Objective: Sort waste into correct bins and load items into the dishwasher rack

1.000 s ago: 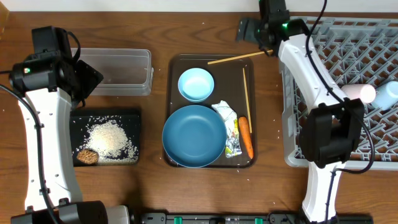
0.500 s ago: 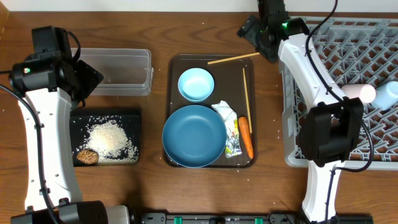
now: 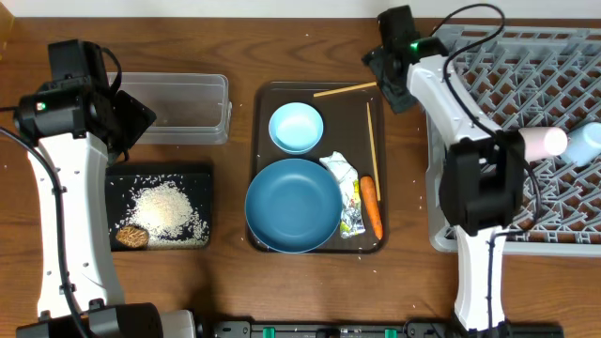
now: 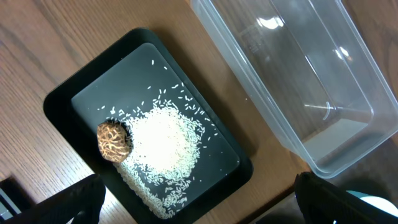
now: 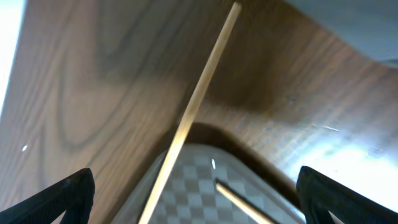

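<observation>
One thin wooden chopstick lies across the top edge of the brown serving tray. A second chopstick lies along the tray's right side. My right gripper is open at the first chopstick's right end. In the right wrist view that chopstick runs between the open fingers. The dark-blue plate, pale-blue bowl, wrapper and carrot sit on the tray. My left gripper is open and empty above the black tray, which holds rice and the brown lump.
The clear tub stands empty behind the black tray. The grey rack at the right holds the whitish-pink cup and the light-blue cup. A few rice grains lie scattered on the table.
My right gripper has turned and shifted a little left and down, onto the right end of the top chopstick. The left arm has not moved.
</observation>
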{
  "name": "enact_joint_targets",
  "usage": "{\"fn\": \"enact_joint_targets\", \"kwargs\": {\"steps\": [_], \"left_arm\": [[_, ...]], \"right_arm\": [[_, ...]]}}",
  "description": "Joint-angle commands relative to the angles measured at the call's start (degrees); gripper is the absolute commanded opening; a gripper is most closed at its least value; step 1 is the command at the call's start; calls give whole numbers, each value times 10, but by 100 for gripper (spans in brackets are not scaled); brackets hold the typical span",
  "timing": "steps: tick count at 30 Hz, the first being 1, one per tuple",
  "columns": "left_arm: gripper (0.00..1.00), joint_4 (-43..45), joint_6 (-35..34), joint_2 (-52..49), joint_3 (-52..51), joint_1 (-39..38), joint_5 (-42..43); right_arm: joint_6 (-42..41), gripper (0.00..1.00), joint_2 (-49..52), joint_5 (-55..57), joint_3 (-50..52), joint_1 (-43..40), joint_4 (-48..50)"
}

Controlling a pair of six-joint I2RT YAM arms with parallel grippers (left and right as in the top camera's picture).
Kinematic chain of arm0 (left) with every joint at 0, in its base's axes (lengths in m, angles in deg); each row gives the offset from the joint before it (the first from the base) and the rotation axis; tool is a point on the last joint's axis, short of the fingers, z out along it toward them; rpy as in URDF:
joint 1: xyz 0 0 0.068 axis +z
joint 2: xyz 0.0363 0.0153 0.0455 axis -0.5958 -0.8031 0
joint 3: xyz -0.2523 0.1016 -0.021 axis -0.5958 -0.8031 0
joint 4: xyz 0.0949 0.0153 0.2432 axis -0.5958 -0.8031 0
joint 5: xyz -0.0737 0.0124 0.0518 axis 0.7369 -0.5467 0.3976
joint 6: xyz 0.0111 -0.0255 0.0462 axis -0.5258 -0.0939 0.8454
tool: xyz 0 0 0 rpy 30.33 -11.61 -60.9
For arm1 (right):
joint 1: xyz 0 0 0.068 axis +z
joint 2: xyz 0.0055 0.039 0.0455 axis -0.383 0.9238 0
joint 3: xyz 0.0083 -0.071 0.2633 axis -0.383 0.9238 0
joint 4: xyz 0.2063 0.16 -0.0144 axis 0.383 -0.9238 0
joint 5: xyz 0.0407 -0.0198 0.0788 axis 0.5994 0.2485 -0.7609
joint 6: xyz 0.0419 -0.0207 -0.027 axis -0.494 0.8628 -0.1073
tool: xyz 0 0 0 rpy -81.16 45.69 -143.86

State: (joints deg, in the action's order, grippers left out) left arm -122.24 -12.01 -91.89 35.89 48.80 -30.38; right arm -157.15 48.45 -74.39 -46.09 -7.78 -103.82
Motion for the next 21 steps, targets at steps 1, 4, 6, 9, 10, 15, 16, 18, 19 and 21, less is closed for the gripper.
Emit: {"fn": "enact_joint_targets", "kwargs": {"steps": [1,4,6,9,10,15,16,18,19,21], "left_arm": [[98,-2,-9,9,7,1,-5],[98,-2,-9,9,7,1,-5],[98,-2,-9,9,7,1,-5],[98,-2,-9,9,7,1,-5],[98,-2,-9,9,7,1,-5],[98,-2,-9,9,7,1,-5],[98,-2,-9,9,7,1,-5],[98,-2,-9,9,7,1,-5],[98,-2,-9,9,7,1,-5],[98,-2,-9,9,7,1,-5]], "right_arm": [[-25,95,26,8,-5,-7,17],[-25,91,37,8,-5,-8,36],[-25,90,45,10,-5,-9,46],[-25,87,53,10,-5,-10,53],[-25,86,56,10,-5,-11,54],[-14,69,57,18,-5,-11,59],[-14,64,57,20,-5,-11,59],[-14,58,57,25,-5,-11,58],[-13,54,57,28,-5,-11,56],[-14,49,57,30,-5,-11,56]]}}
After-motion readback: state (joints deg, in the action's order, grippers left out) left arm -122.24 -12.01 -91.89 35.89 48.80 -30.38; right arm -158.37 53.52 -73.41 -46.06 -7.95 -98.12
